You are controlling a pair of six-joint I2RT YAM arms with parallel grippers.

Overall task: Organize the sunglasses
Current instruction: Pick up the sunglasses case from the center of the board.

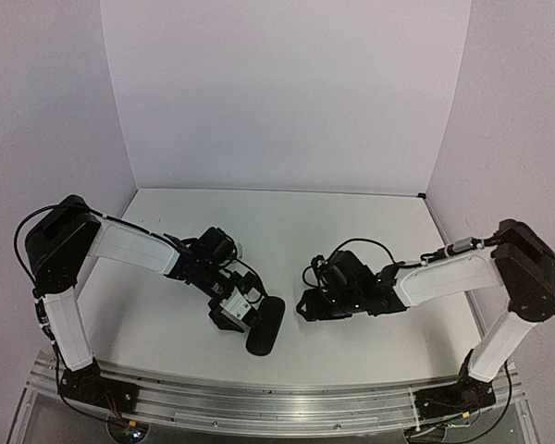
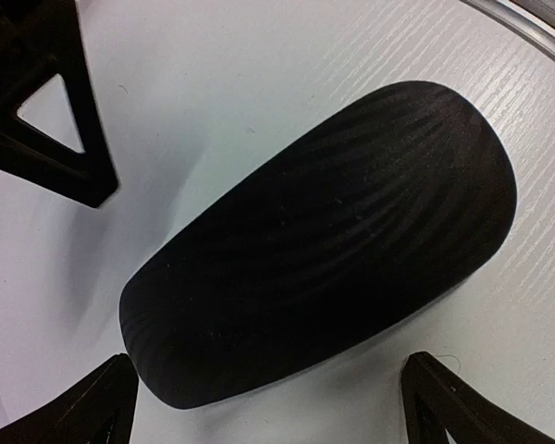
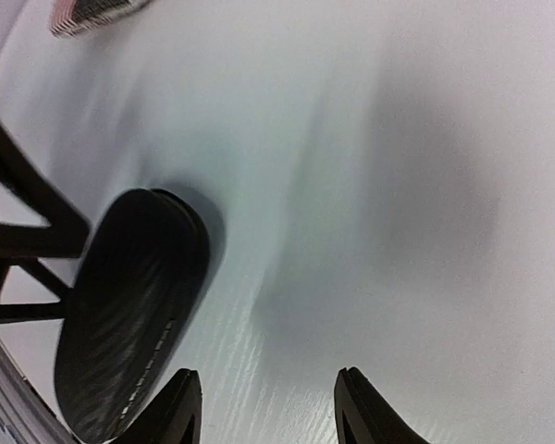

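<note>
No sunglasses show in any view. A closed black oval case lies on the white table near the front edge; it fills the left wrist view and also shows in the right wrist view. My left gripper is open, its fingers on either side of the case's near end, not touching it. My right gripper is open and empty over bare table, just right of the case, fingertips apart.
A striped white case lies further back, mostly hidden behind the left arm in the top view. The metal rail runs along the table's front edge, close to the black case.
</note>
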